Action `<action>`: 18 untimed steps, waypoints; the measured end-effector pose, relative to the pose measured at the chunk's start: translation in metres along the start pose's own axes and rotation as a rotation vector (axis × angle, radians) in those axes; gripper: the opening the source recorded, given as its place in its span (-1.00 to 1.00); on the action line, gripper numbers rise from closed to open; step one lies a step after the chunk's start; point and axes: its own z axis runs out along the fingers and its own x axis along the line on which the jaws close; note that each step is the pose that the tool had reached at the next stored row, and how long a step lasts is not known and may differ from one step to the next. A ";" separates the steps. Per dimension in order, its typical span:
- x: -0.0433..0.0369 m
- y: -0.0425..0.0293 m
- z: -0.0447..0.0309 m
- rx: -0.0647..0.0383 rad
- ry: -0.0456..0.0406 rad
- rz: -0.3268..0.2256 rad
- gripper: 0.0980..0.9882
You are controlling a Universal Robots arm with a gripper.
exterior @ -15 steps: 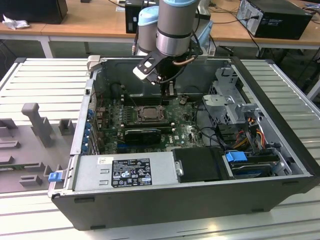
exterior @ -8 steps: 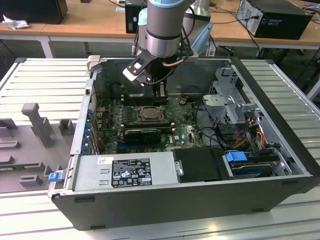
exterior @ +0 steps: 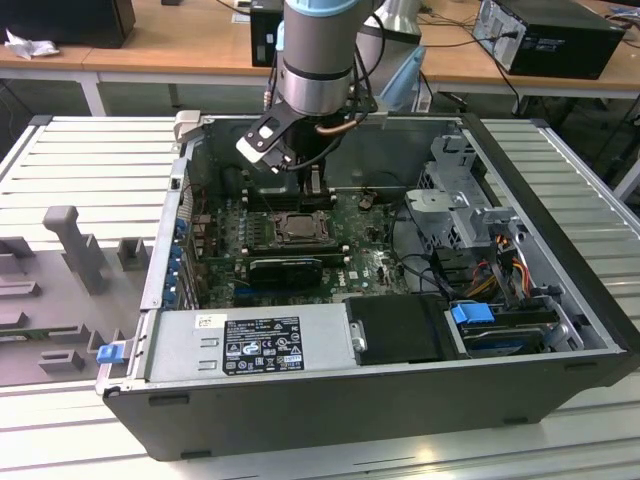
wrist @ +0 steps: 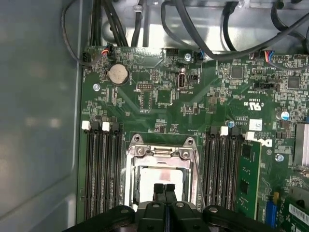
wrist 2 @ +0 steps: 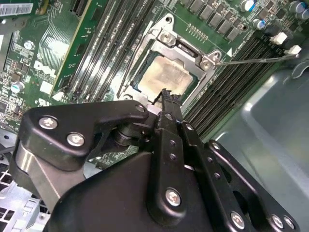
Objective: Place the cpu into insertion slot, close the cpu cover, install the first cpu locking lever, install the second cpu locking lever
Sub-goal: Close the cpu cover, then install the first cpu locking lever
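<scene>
The cpu (wrist 2: 166,77) lies flat in the insertion slot (exterior: 297,228), its pale metal top (wrist: 159,175) showing through the cut-out of the cpu cover (wrist 2: 186,50). The silvery cover (wrist: 161,151) lies down over the chip. A thin metal locking lever (wrist 2: 256,60) sticks out sideways from one corner of the socket, away from the frame. My gripper (wrist 2: 164,94) hovers just above the socket's edge, fingers pressed together and holding nothing. Both wrist views show its black fingertips (wrist: 158,189) over the chip's rim. In the exterior view the gripper (exterior: 316,186) hangs behind the socket.
Black memory slots (wrist: 101,169) flank the socket on both sides. A green card (wrist: 247,176) stands beside one bank. Cables (wrist: 217,53) run along the case wall. The exterior view shows a power supply (exterior: 255,343) at the front and a drive cage (exterior: 470,215) on that view's right.
</scene>
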 end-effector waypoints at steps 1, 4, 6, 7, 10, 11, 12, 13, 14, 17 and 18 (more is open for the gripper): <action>0.0000 -0.0004 0.0000 0.000 0.0000 0.000 -0.98; 0.0000 -0.0009 0.0000 0.000 0.0000 0.000 -0.98; 0.0000 -0.0010 -0.0009 0.000 -0.0002 0.000 -0.98; 0.0001 -0.0010 -0.0027 0.000 0.0000 0.000 -0.98; 0.0008 -0.0010 -0.0165 0.000 0.0000 0.000 -0.98; 0.0011 -0.0010 -0.0223 0.000 0.0000 0.000 -0.98; 0.0014 -0.0010 -0.0284 0.000 -0.0001 0.000 -0.98; 0.0016 -0.0010 -0.0339 0.000 0.0000 0.000 -0.98; 0.0017 -0.0010 -0.0357 0.000 0.0000 0.000 -0.98; 0.0022 -0.0010 -0.0460 0.000 -0.0001 0.000 -0.98; 0.0024 -0.0010 -0.0484 0.000 0.0001 0.000 -0.98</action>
